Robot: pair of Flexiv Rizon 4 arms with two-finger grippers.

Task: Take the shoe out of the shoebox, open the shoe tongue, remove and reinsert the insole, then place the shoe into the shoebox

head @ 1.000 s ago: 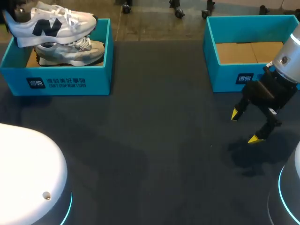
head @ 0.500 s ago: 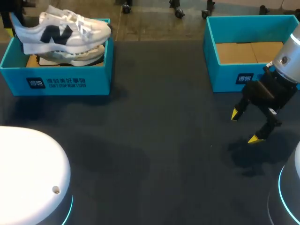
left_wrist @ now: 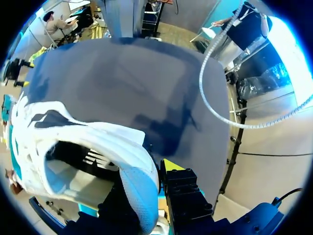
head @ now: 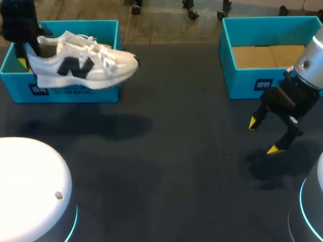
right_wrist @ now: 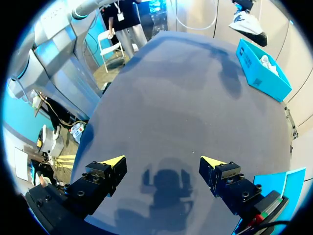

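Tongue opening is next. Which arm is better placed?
Probably right. The left gripper is shut on the shoe at its heel, holding it off the table; the right gripper hangs open and empty.

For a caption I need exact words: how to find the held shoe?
Start at the blue shoebox at the table's far left. Over its front wall hangs a white shoe with a dark letter, heel held by the left tool. The other shoe lies inside the box.
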